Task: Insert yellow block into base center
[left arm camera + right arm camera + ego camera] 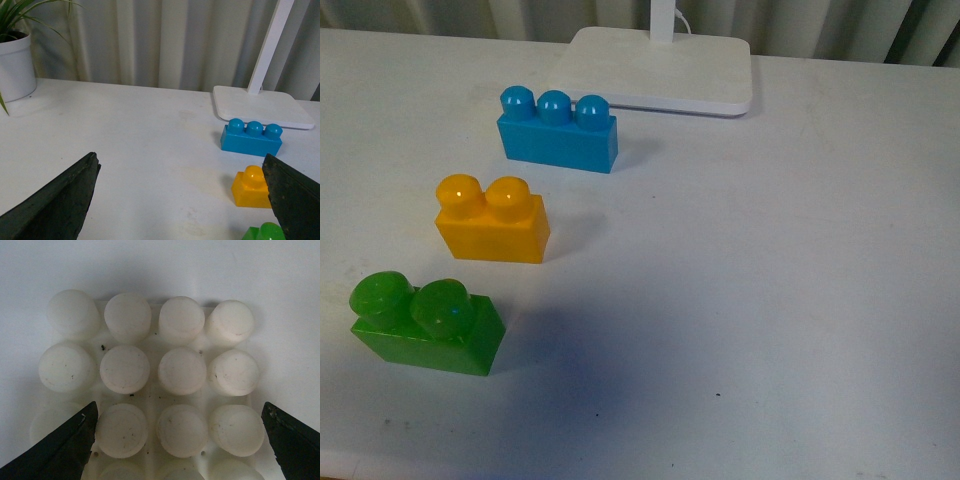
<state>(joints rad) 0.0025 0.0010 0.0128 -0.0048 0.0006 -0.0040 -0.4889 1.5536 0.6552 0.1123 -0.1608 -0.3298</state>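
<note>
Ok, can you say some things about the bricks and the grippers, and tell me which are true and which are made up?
1. The yellow block sits between the blue brick and the green brick. True.
2. The blue brick has two studs. False: it has three.
3. The yellow block is already pressed onto the base. False: it stands on the table, and the base's visible studs are bare.
4. The left gripper is open and holds nothing. True.
5. The right gripper is shut on the green brick. False: it is open, over the base.
</note>
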